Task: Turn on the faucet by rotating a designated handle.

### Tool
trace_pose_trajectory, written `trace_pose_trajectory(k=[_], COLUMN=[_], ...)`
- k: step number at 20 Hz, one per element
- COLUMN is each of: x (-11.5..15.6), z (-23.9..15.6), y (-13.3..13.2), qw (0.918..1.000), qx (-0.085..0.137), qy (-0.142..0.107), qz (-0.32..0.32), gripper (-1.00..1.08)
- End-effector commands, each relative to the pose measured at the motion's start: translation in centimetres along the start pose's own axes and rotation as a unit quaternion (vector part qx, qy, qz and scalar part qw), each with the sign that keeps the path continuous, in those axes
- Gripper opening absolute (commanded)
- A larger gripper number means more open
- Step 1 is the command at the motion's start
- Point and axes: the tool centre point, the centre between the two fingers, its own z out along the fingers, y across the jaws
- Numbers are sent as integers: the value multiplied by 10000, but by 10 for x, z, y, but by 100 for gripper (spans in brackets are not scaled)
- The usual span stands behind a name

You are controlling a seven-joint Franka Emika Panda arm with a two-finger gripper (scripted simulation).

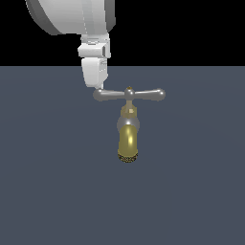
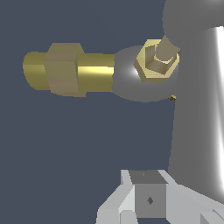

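Observation:
The faucet (image 1: 128, 139) stands mid-scene with its golden spout pointing down toward me and a dark speckled nozzle rim. The handle (image 1: 129, 94) is a silver crossbar lying level on top, with a small brass cap at its centre. My gripper (image 1: 94, 84) hangs from above at the exterior view's left end of the crossbar, its tip touching or just behind that bulbous end. The fingers look shut together with nothing between them. In the wrist view the gripper (image 2: 148, 192) sits beside the large grey handle (image 2: 197, 109), with the brass faucet (image 2: 94, 72) beyond.
A flat dark blue-grey floor (image 1: 52, 191) lies under everything. The white arm (image 1: 72, 16) fills the upper part of the exterior view's left. A brass hex nut (image 2: 156, 61) joins the stem to the grey body.

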Motion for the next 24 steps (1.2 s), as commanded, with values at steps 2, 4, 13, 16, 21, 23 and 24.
trace_pose_trajectory(k=[2,4,13,16,21,23,24], x=[-1,-1,-3,-4,-5,-5,-6], z=[0,0,0,0,0,0,0], y=[12,17,39,46,58,63,65], qw=[10000,10000,10000,10000,10000,10000,10000], qx=[-32,-32,-31,-31,-31,-31,-31], qy=[4,4,4,4,4,4,4], qz=[1,1,5,5,5,5,5], gripper=[-100,-100,-100,-100,-100,-100,-100])
